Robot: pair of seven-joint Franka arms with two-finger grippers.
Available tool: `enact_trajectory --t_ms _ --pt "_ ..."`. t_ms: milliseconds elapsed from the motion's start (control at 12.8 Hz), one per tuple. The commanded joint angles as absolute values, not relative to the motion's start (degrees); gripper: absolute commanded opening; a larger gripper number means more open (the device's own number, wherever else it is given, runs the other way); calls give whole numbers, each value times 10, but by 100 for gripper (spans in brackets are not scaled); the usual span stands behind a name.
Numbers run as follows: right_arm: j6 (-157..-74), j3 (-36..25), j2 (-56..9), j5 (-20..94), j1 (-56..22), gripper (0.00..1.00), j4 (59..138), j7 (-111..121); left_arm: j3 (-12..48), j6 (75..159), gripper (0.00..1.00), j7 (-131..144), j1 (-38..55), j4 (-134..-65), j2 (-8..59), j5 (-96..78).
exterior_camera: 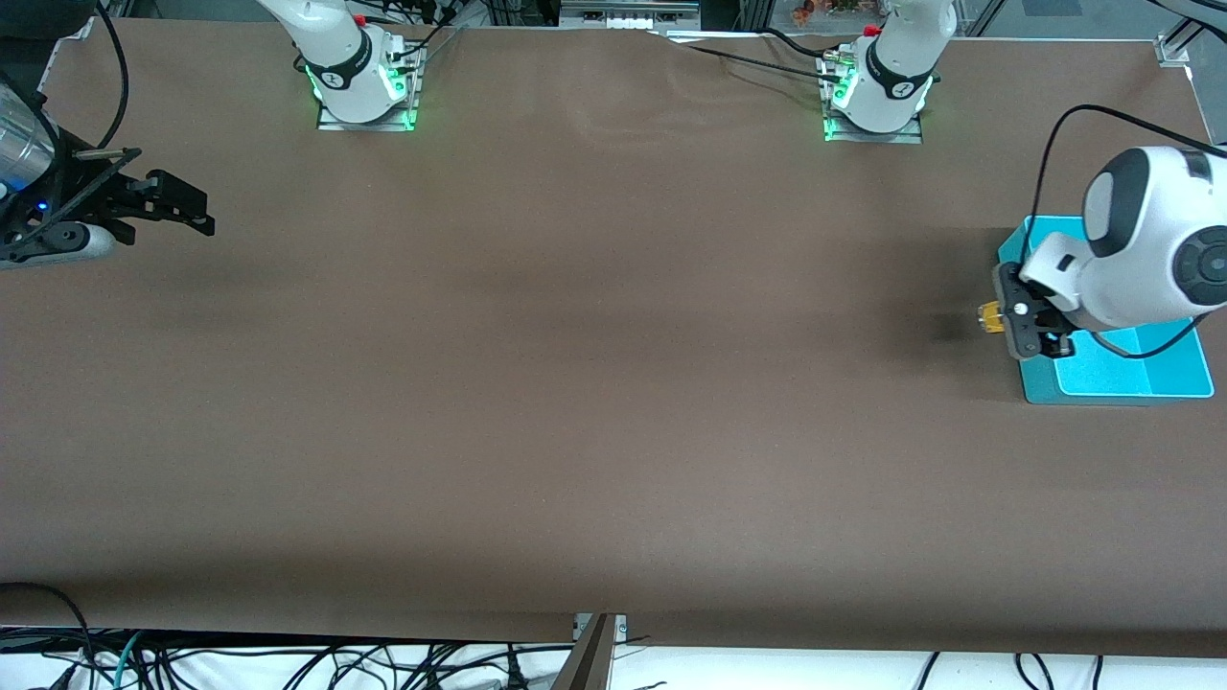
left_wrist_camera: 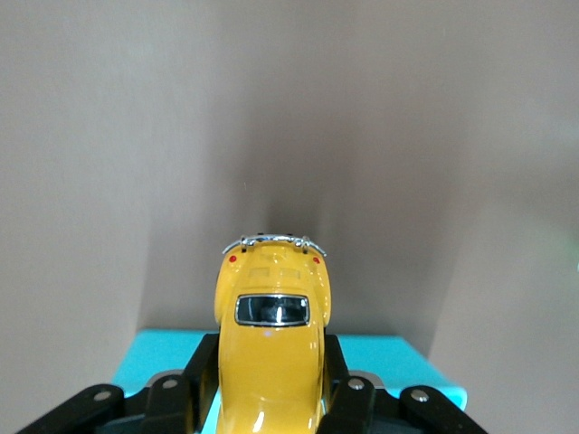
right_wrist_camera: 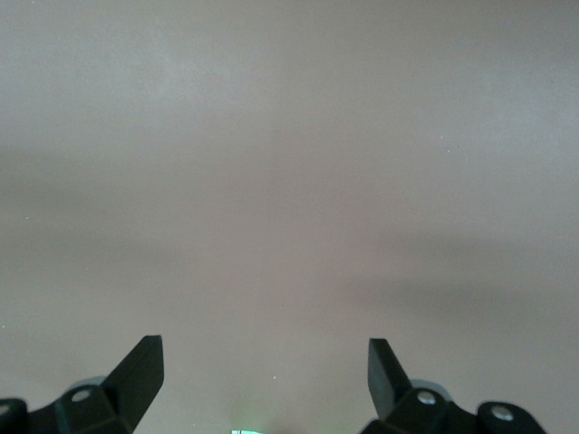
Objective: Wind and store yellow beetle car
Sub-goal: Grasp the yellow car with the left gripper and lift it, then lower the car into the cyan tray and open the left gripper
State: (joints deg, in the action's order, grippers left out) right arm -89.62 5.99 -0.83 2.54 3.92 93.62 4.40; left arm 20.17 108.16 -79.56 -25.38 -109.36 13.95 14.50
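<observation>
Two end effectors: left end effector [exterior_camera: 1018, 327] clamped on yellow beetle car [left_wrist_camera: 271, 348], over teal tray [exterior_camera: 1122, 379] edge; right end effector [right_wrist_camera: 265, 372] empty, spread wide, waiting above counter [exterior_camera: 594, 383].

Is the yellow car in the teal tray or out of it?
Out: the left hand holds the car in the air at the tray's edge.

Front camera looks down across the table [exterior_camera: 575, 383]; both wrist cameras face it closely.

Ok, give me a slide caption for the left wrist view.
Left gripper clamps the yellow beetle car above the teal tray edge, brown table ahead.
</observation>
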Motion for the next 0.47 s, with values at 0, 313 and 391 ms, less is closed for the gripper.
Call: enact_trajectory --t_ms 0,313,391 --pt "-881 59 -5 36 38 100 926 35 198 1074 12 -866 -299 -1080 147 190" --pt "-881 59 -6 36 38 100 926 35 198 1128 12 -927 -377 -1090 177 231" --pt "-881 59 -6 36 38 100 927 35 198 1141 12 -937 -402 -1099 191 235"
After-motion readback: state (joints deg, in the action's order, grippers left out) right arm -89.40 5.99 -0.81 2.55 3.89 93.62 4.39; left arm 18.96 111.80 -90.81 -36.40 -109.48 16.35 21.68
